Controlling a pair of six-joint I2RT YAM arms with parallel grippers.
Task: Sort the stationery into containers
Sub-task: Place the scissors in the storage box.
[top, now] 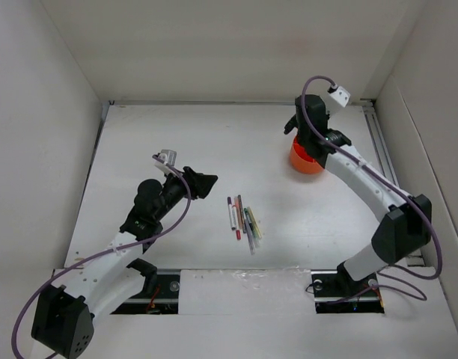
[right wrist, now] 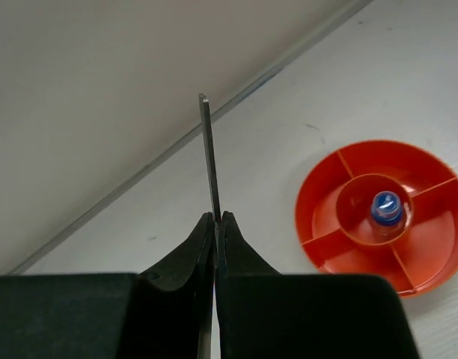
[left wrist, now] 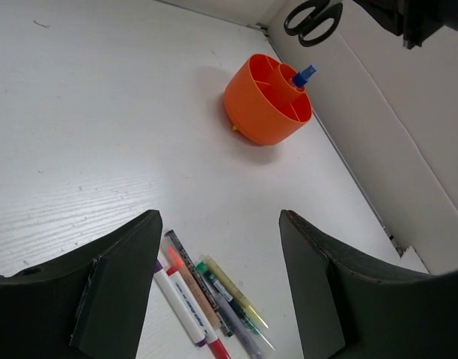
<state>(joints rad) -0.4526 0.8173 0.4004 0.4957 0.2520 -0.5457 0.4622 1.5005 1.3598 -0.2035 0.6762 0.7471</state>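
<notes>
– High beside the round bright-orange plastic holder (right wrist: 349, 250), your right gripper (right wrist: 216, 221) is clamped on black-handled scissors (right wrist: 208, 149); the blue-capped clear bottle (right wrist: 386, 208) sits in the centre ring. Next?
– I'd shift over a free compartment, then lower. Your left gripper (left wrist: 218, 224) is spread, hovering above the pens (left wrist: 206, 299) on the worktop (top: 176, 134).

Both arms have white link shells and black joint housings: left arm (top: 109, 258), right arm (top: 364, 176). A purple cable runs along each. The left cable (top: 25, 308) loops loose at 7 o'clock in the top view, the right cable (top: 316, 78) arcs at 1 o'clock. White connector block (top: 338, 94) on the right wrist, silvery block (top: 166, 157) on the left. Left gripper (left wrist: 221, 288) fingers (left wrist: 117, 292) are matte black broad wedges. Right gripper (right wrist: 216, 224) fingers (right wrist: 176, 262) are the same black with tapered tips.
</notes>
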